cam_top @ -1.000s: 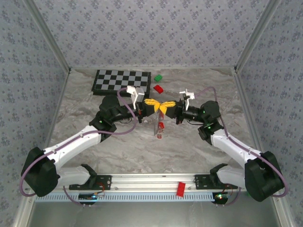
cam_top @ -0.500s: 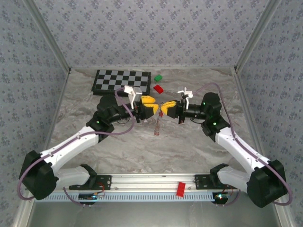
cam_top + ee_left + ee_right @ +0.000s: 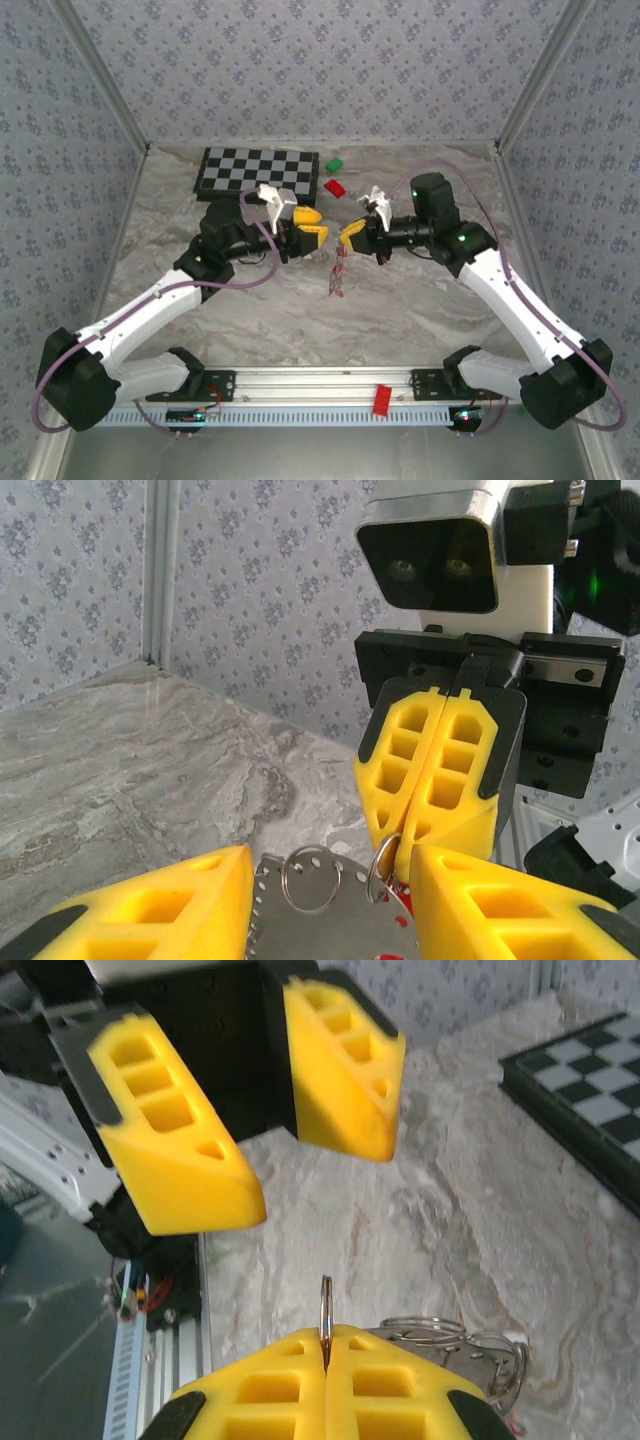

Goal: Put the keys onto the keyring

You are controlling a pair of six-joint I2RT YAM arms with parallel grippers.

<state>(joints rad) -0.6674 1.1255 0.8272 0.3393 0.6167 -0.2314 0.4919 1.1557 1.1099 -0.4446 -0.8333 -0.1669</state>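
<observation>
Right gripper (image 3: pixel 325 1345) clamped on keyring (image 3: pixel 325 1305); left gripper (image 3: pixel 295 1170) apart, opposite; keys (image 3: pixel 338 283) seemingly dangling below.

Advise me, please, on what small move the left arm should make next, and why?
Probably move the left gripper forward and close it on the metal tag. Its jaws stand open and the tag seems to hang beyond them, while the right gripper is shut on the ring, edge-on, and the keys hang below. Gripping the tag would likely steady the bunch.
</observation>
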